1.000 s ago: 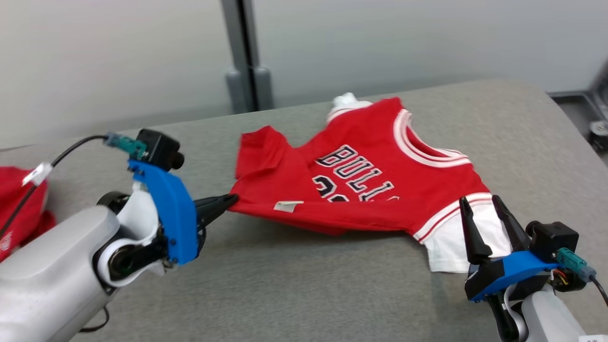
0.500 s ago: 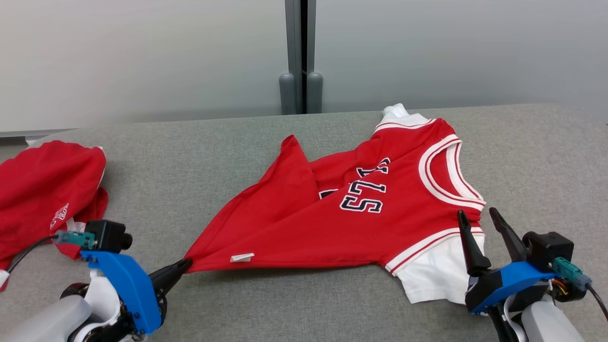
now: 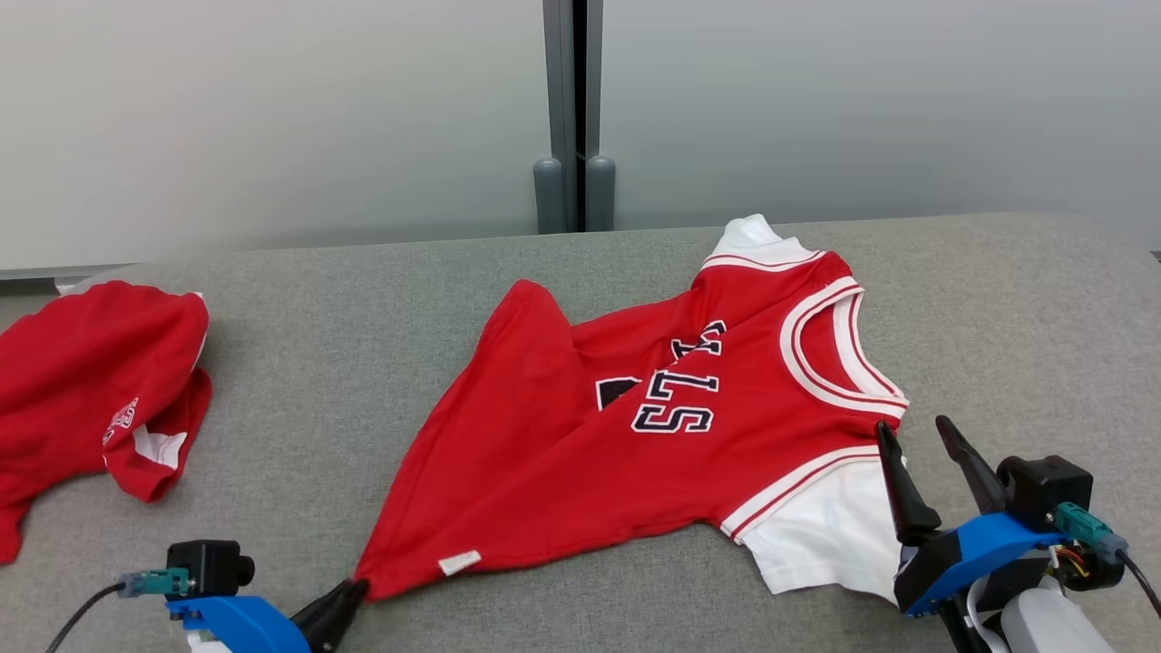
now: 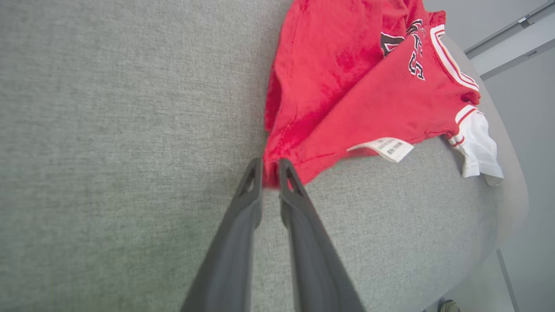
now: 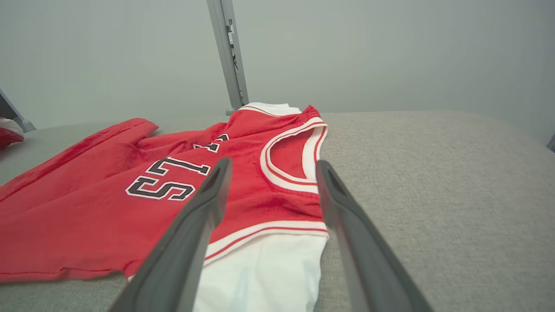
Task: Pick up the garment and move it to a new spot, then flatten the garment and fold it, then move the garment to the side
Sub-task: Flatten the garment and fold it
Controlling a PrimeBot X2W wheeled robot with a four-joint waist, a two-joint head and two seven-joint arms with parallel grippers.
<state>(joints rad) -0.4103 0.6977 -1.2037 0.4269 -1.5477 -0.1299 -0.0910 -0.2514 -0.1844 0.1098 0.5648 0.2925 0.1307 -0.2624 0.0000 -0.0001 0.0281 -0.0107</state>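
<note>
Garment [image 3: 580,453], a red jersey w/ white trim & dark lettering [image 3: 676,404], is seen lying on the grey fabric-covered counter [image 3: 363,299], approx. mid-surface, front side up. Its neck opening [image 3: 839,349] is turned toward the robot's right, the hem end toward its left. The cloth is not flat: a fold runs across the chest, so the lettering is partly hidden, & the hem is gathered to a point at the near-left corner.

That corner is pinched by the left hand [image 3: 349,594], clenched on the cloth. In the left wrist view its two dark fingers [image 4: 243,216] are seen nearly together w/ red fabric between the tips. A white care label [image 3: 458,562] is seen just beside the pinched corner. A white sleeve [image 3: 825,544] lies at the jersey's near-right edge.

The right hand [image 3: 914,433] is released, jaws spread wide, nothing gripped. It is placed at the near sleeve, tips pointed toward the neck opening. Contact w/ the cloth cannot be told.

A second red garment [image 3: 91,381] is seen bunched at the counter's left end, well apart. A grey post [image 3: 573,109] stands behind the counter, against a pale wall [image 3: 272,118].
</note>
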